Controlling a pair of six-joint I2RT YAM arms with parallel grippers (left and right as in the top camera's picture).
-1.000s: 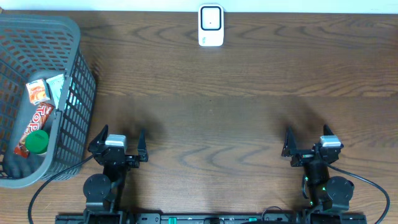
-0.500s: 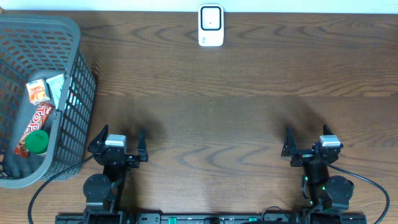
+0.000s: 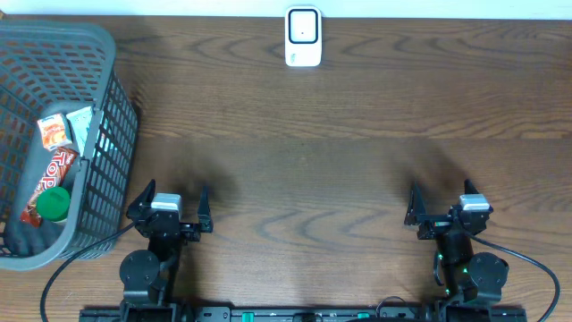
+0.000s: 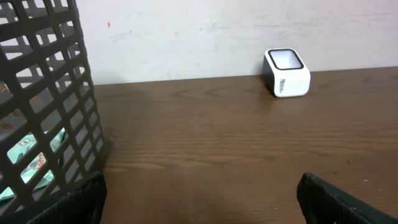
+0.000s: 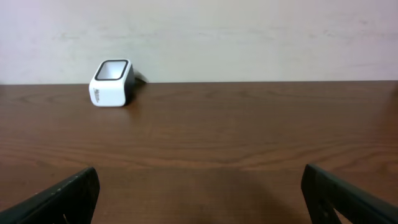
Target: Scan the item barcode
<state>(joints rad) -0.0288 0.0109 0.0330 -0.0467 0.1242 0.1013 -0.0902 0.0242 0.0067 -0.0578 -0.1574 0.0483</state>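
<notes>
Well, the items (image 3: pixel 54 170) lie piled in the basket (image 3: pixel 107 54) at far left, so the left pincer (image 3: pixel 175 192), wide open and empty, could snag the mesh reaching in (or lift the wrong packet). The scanner (image 3: pixel 303 38) stands far-centre on the surface (image 3: pixel 304 179), and the right pincer (image 3: pixel 441 194) likewise gapes empty.

My left arm (image 3: pixel 143 266) and right arm (image 3: pixel 483 273) are black all over, with round joint housings and a small silver block (image 3: pixel 165 204) on each wrist. Black cables (image 3: pixel 52 279) loop from both bases, green lights (image 3: pixel 465 268) glow on the right one, and my fingers (image 4: pixel 339 200) are dark wedges
</notes>
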